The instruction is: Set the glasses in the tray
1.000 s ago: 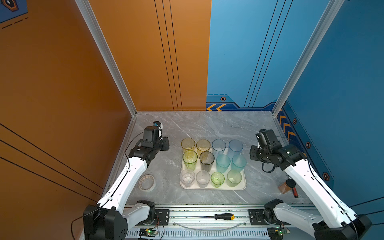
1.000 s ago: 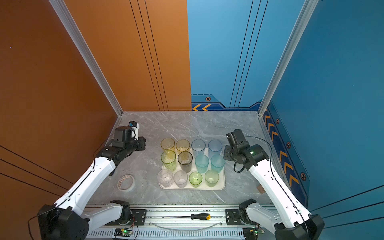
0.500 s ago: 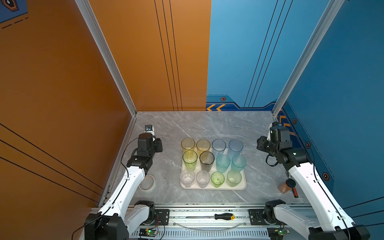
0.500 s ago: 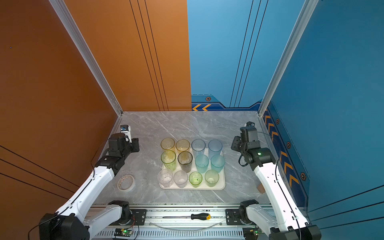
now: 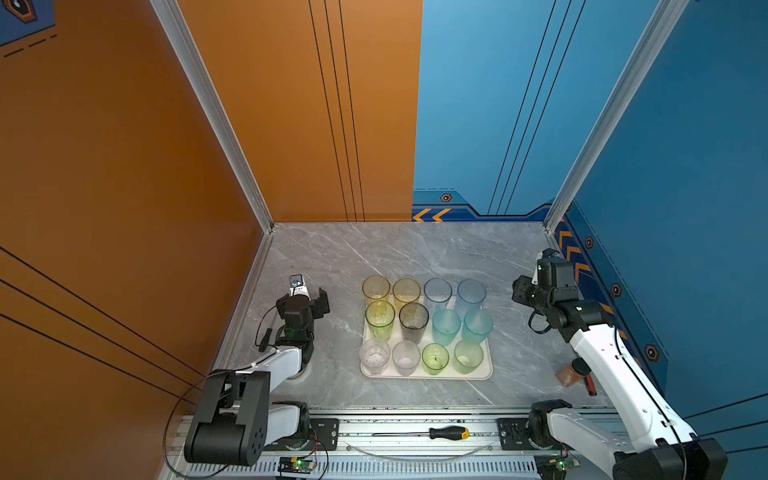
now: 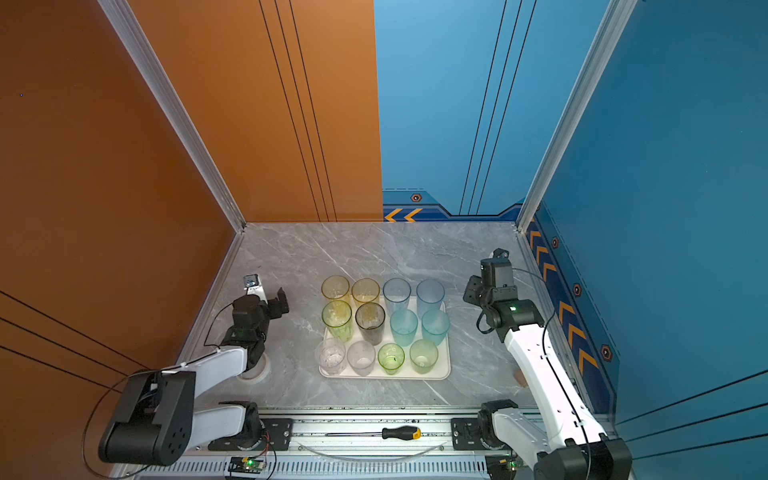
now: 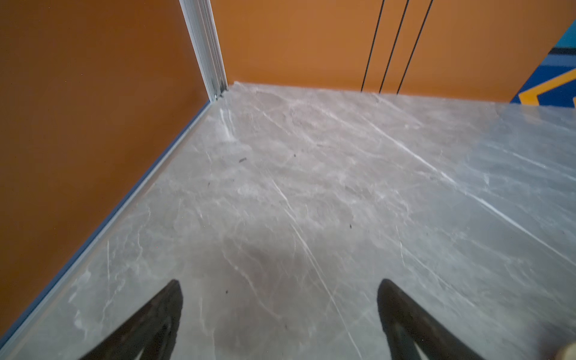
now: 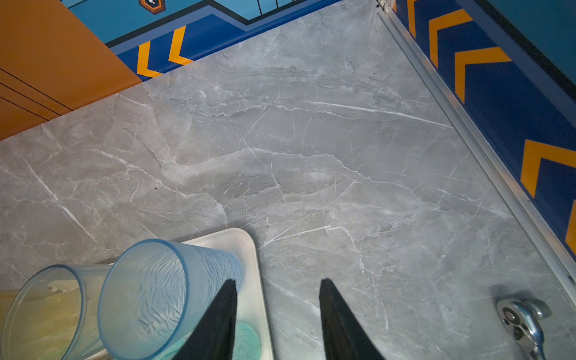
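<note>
Since a second ago both arms have pulled back from the tray (image 5: 426, 376) and both sets of jaws have widened; the glasses have not shifted.

Nearest, on the rail in front of the tray, lies a screwdriver (image 5: 449, 433). On the counter (image 5: 415, 249) a tape roll (image 6: 253, 372) sits left of the tray's near corner, mostly under the left arm (image 5: 282, 361). A brown jar (image 5: 571, 372) stands right of the tray, beside the right arm (image 5: 598, 345).

All twelve glasses appear to stand upright in the tray, in three rows of four.
- **Near row:** two clear short ones (image 5: 374, 356) and two green (image 5: 435, 358).
- **Middle row:** a yellow-green (image 5: 380, 319), a smoky grey (image 5: 413, 322) and two teal (image 5: 446, 326).
- **Far row:** two tall yellow (image 5: 376, 287), a pale blue (image 5: 437, 291) and a blue (image 5: 471, 293) at the tray's far right corner.

The left jaws hang wide and empty over bare counter, left of the tray. The right jaws stand moderately apart and empty, just right of the blue glass.

The task looks finished. The glasses look light, stiff and smooth-walled, so probably slippery. Whether they are glass or plastic cannot be told, so treat them as breakable. The tall ones would likely tip easily. They stand close together, so a hold at the rim, one jaw inside and one outside, seems the best choice.
</note>
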